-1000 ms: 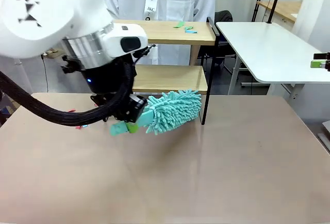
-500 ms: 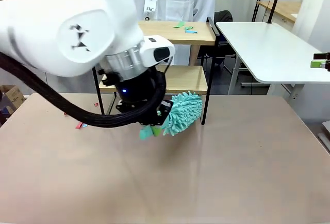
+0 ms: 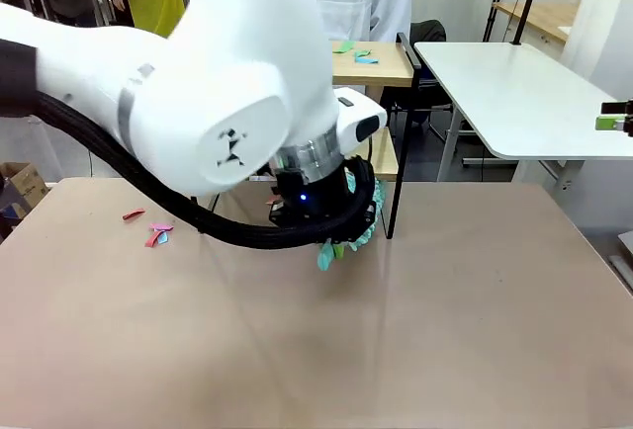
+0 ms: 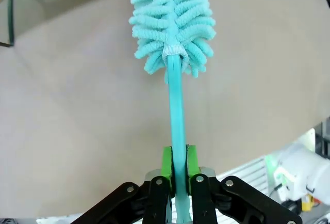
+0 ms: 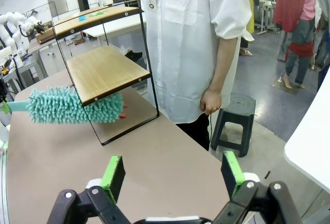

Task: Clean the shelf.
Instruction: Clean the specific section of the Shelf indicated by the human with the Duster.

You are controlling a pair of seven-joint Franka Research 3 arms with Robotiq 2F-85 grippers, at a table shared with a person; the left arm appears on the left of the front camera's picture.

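I work the duster by the shelf (image 5: 105,72)
My left hand (image 4: 179,158) clamps the teal duster (image 4: 170,22) handle at frame centre; my right hand (image 5: 174,175) gapes wide, empty.

The shelf (image 3: 381,61) stands at the far side of the table (image 3: 445,330), near its middle, with a person (image 5: 191,43) just behind it and a stool (image 5: 232,123) on the floor beside that person. The left arm reaches across in front of the shelf. The duster (image 4: 172,17) has its handle between the left gripper's (image 4: 179,157) fingers, and its head lies low at the shelf's foot, partly under the lower board, close over the table. Paper scraps (image 3: 356,51) lie on the top board, and more scraps (image 3: 153,234) lie on the table, well left of the shelf. A second table (image 3: 514,93) stands off to the right.
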